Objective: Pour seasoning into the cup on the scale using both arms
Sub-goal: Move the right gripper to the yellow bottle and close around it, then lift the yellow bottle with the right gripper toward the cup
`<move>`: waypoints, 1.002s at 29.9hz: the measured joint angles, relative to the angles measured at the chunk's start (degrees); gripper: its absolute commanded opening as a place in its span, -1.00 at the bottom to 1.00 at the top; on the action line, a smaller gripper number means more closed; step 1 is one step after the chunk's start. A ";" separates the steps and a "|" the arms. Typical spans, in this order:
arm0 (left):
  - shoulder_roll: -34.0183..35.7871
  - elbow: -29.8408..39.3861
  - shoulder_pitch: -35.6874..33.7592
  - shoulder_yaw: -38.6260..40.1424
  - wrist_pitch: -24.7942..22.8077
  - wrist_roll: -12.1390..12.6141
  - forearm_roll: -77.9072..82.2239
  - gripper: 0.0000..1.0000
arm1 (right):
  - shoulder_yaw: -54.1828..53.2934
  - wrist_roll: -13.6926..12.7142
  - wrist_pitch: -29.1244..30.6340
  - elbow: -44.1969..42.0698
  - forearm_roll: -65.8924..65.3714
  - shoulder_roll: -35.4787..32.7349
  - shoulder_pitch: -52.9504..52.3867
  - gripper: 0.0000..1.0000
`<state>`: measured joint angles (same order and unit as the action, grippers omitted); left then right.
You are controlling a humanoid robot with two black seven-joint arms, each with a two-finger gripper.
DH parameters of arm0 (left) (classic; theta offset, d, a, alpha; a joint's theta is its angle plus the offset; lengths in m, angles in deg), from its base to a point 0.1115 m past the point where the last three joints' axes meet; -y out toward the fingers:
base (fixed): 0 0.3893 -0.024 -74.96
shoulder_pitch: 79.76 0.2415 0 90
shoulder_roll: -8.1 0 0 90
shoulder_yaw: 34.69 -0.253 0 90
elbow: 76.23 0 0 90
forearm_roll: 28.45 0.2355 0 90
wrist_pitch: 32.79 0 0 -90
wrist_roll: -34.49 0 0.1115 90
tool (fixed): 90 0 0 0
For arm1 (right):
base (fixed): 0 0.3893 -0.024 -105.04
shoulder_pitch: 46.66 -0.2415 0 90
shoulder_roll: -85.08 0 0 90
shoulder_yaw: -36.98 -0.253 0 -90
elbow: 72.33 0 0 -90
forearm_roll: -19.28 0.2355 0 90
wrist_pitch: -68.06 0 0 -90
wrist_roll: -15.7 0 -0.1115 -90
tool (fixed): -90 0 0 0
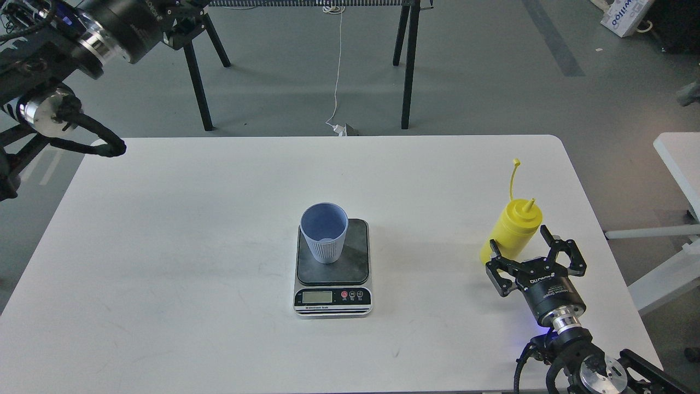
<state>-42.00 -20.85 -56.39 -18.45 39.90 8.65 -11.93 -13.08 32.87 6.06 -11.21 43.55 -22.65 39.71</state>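
The yellow seasoning bottle [513, 227] stands on the right side of the white table [191, 230], its cap strap pointing up. My right gripper [520, 239] is open, with its fingers on either side of the bottle's lower body. The light-blue ribbed cup [324, 232] stands upright on the scale [356, 261] at the table's middle, and I see nothing in it. My left gripper [183, 28] is high at the top left, beyond the table's far edge, partly cut off and dark against the stand legs.
Black stand legs [406, 65] and a white cable [336, 71] are on the floor behind the table. A second white table [678, 158] is at the right. A cardboard box [623, 13] lies at the top right.
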 measured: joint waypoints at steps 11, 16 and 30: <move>0.43 0.02 -0.16 0.00 0.08 0.00 0.10 0.99 | 1.71 -0.04 0.00 -5.55 0.04 4.39 -3.40 0.87; 1.62 0.20 -0.16 0.01 0.08 0.00 0.11 0.99 | 1.80 -0.04 0.00 -6.38 0.01 4.76 -4.30 0.71; 3.16 0.60 -0.16 0.03 0.08 -0.04 0.11 0.99 | 1.82 0.01 0.00 -6.08 -0.09 4.41 -5.38 -0.14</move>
<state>-38.85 -20.26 -56.55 -18.41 39.98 8.61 -11.82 -11.26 32.88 6.06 -17.29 43.45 -18.24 34.34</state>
